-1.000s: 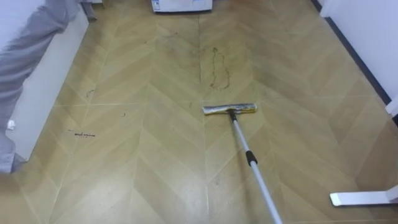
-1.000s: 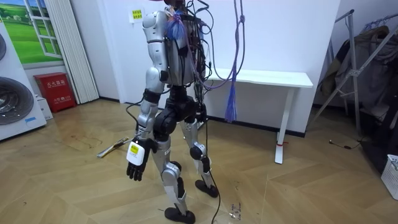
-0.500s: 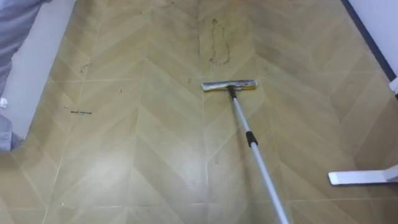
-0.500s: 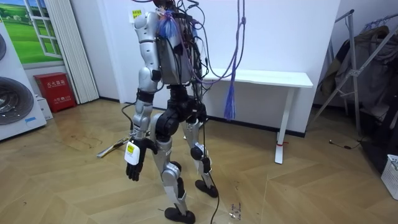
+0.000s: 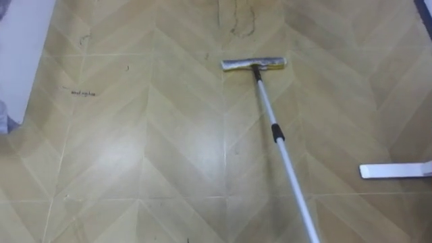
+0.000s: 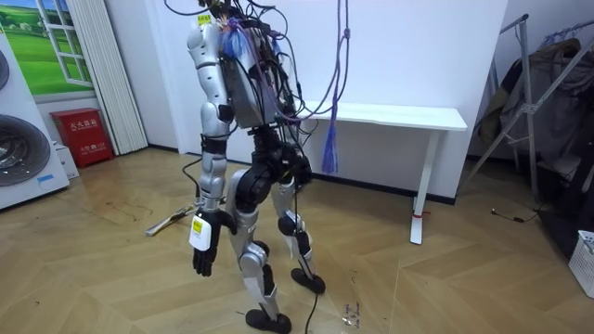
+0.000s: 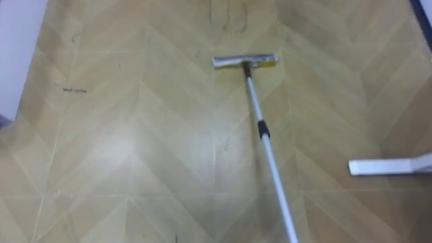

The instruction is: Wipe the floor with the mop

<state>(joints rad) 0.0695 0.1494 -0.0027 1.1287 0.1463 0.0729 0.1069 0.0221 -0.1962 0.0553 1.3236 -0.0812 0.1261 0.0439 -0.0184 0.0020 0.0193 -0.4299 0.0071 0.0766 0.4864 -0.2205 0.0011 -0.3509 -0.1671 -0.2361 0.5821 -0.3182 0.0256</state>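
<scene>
- The mop (image 5: pixel 276 132) has its head on the wooden floor (image 5: pixel 135 148) ahead of the robot. Its flat head (image 5: pixel 254 64) sits far up in the eye views, and the pale pole slants from it down to the lower right edge.
- Just beyond the head there is a dark scribbled stain (image 5: pixel 241 25) on the boards, near the head but apart from it.
- In the room view the left hand (image 6: pixel 203 257) hangs beside the thigh. Its fingers point down and seem slack, holding nothing.
- That hand is well apart from the mop, whose far end shows low on the floor behind the legs (image 6: pixel 170 222), towards the room view's left.
- The eye views add a white table foot (image 5: pixel 395 170) flat on the floor, to the right of the pole.
- The room view adds the whole white table (image 6: pixel 399 116) against the wall behind the standing robot, a washing machine (image 6: pixel 23 153) and a red box (image 6: pixel 83 135).
</scene>
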